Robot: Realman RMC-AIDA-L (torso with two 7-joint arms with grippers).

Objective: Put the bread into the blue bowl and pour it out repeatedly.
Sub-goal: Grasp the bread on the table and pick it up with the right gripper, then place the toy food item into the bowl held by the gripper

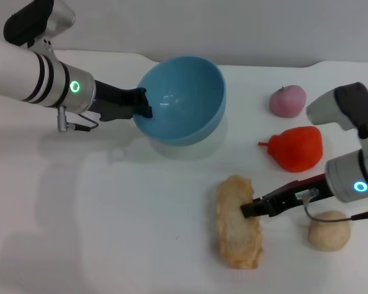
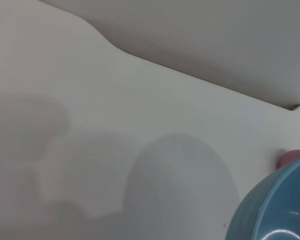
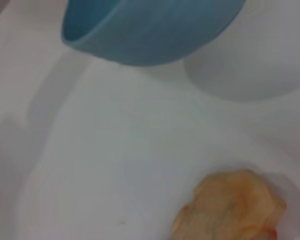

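Note:
My left gripper (image 1: 144,104) is shut on the near-left rim of the blue bowl (image 1: 184,98). It holds the bowl above the table, tilted with the mouth facing forward, and the bowl looks empty. The bowl's edge also shows in the left wrist view (image 2: 270,210) and its underside in the right wrist view (image 3: 150,30). The bread (image 1: 238,223), a long golden-tan loaf, lies flat on the white table in front of the bowl. My right gripper (image 1: 248,210) reaches in from the right and touches the bread's right edge. The right wrist view shows one end of the bread (image 3: 230,207).
A pink round fruit (image 1: 287,100) sits at the back right, with a red pear-shaped toy (image 1: 297,148) in front of it. A small beige dough-like ball (image 1: 329,231) lies under my right arm. The table's back edge runs behind the bowl.

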